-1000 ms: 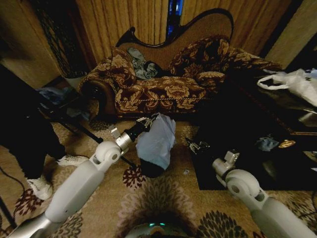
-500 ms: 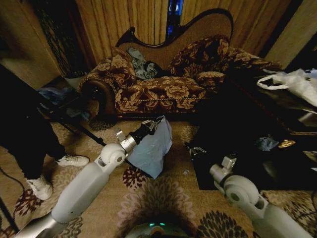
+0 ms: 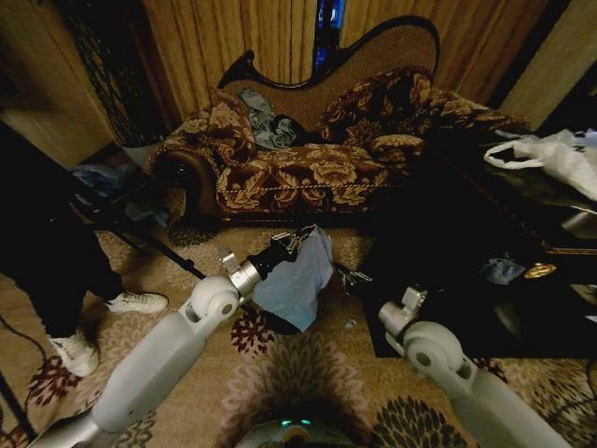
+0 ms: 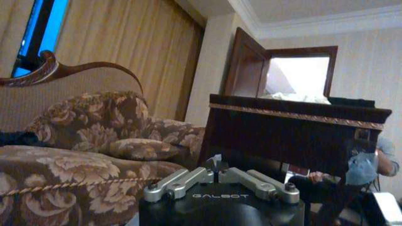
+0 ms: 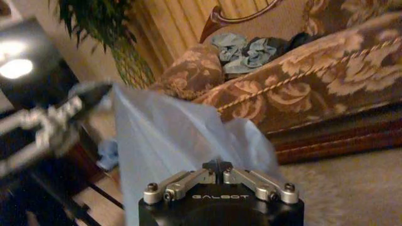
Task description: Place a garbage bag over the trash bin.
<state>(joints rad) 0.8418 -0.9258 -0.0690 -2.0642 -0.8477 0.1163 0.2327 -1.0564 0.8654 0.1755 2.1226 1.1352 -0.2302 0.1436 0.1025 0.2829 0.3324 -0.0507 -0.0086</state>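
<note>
garbage bag (image 3: 297, 280): held up by its top edge over the carpet
left gripper (image 3: 300, 237): clamped on bag
right gripper (image 3: 347, 276): fingers closed, nothing gripped, beside bag

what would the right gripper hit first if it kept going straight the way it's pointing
Most likely the garbage bag: in the right wrist view the blue film hangs right ahead of the right gripper, held up by the left gripper. The sofa lies behind it. Depth is hard to judge.

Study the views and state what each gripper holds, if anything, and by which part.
The left gripper is shut on the garbage bag, pinching its upper edge so the film hangs down. The right gripper holds nothing, its fingers shut beside the bag.
</note>
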